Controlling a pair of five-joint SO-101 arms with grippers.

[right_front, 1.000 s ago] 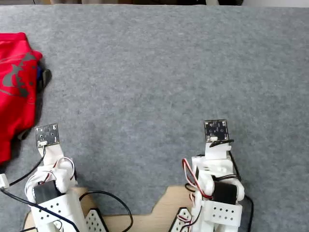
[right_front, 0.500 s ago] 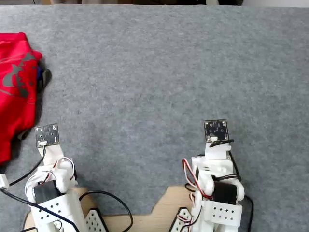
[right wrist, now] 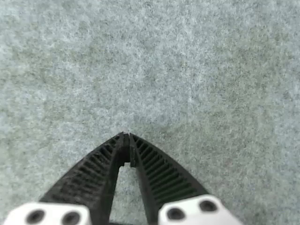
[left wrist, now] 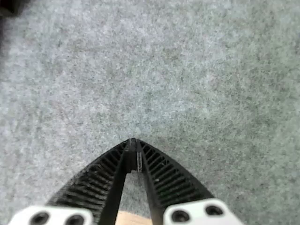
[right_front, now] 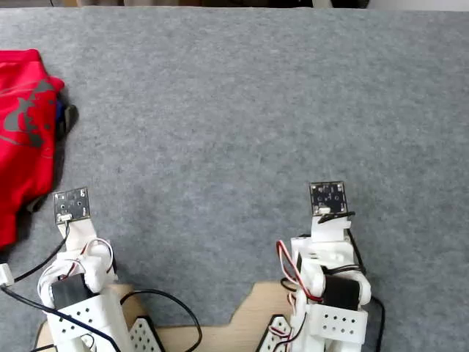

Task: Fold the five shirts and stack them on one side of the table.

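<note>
A folded red shirt (right_front: 23,136) with a grey print lies at the table's left edge, on top of darker cloth (right_front: 64,119) that peeks out at its right side. Both arms sit drawn back at the near edge of the table. My left gripper (left wrist: 133,142) is shut with nothing in it, its tips over bare grey felt. My right gripper (right wrist: 126,136) is also shut and holds nothing, above bare felt. In the high view the left arm (right_front: 73,220) stands just below the red shirt and the right arm (right_front: 327,213) is near the middle front.
The grey felt table top (right_front: 256,103) spreads wide between and beyond the arms. A wooden base plate (right_front: 242,326) with cables lies under the arms at the near edge.
</note>
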